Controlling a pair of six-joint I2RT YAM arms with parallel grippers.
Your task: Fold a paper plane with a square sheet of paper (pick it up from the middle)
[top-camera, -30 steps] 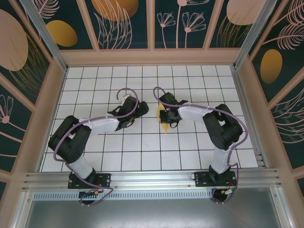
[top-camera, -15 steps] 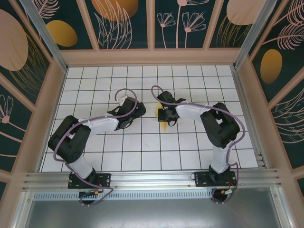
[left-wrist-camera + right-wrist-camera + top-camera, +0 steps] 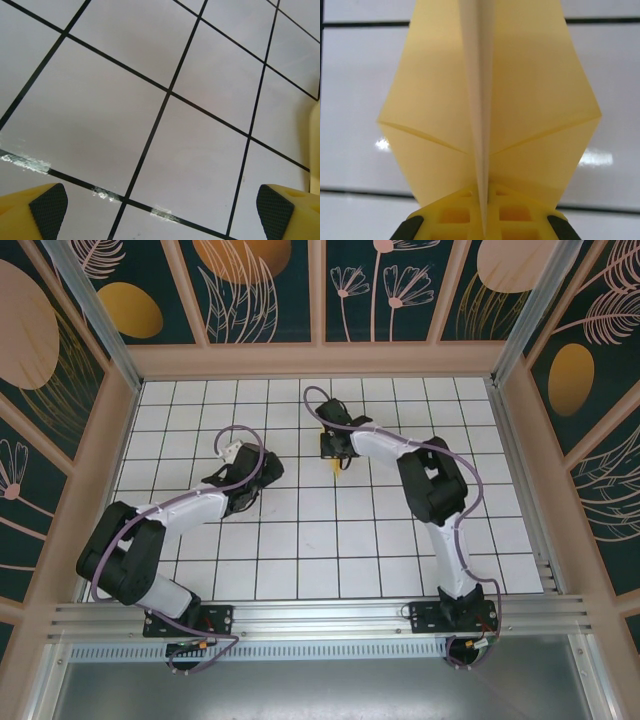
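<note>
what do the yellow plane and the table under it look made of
The paper plane: thin matte yellow paper, going by its sharp creases. The table: white gridded surface, probably glossy laminate or plastic, since it mirrors bright glare spots.

Tip of paper plane (image 3: 520,105) past right wrist view's top edge

white desk (image 3: 300,540) ruled in black squares. dark walls (image 3: 400,315) bear orange ovals (image 3: 130,308) and pale plants (image 3: 350,282). metal rail (image 3: 320,618) along the near edge.
</note>
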